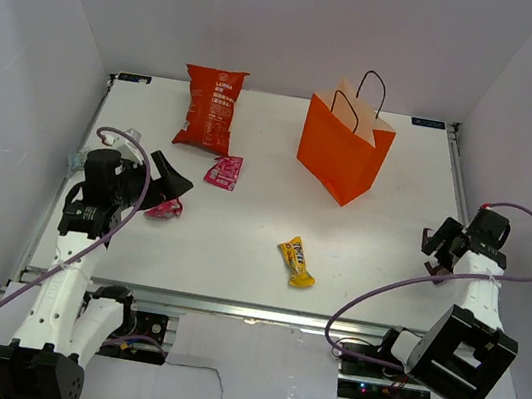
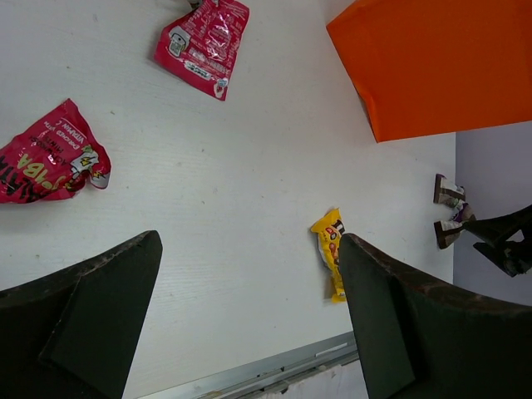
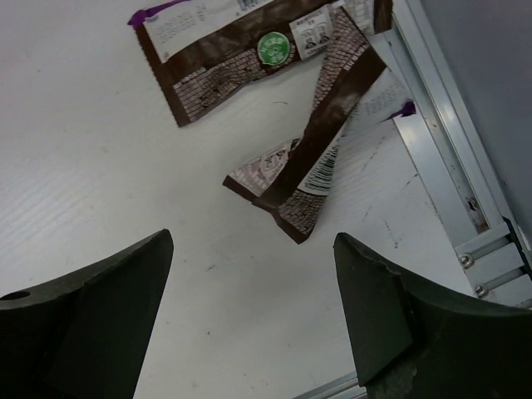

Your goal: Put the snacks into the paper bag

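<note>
Near the left edge of the white tabletop [image 1: 237, 256], my left gripper [image 1: 173, 188] hangs high, jaws spread wide and empty, just beside the crumpled pink-magenta foil packet [image 1: 165, 208]. An off-centre pinch could skid that slick foil toward the edge. The upright orange paper bag [image 1: 342, 151] stands well apart near the far edge, and a clumsy drop might tip it. My right gripper [image 1: 439, 241] sits open by the right edge.

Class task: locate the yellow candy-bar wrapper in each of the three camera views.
Top external: yellow wrapper, below centre, lower in the picture than the orange paper bag.
Left wrist: the wrapper lies lower right of centre.
Right wrist: not in it.
Shared landmark: the orange paper bag, in top external and left wrist only.
</note>
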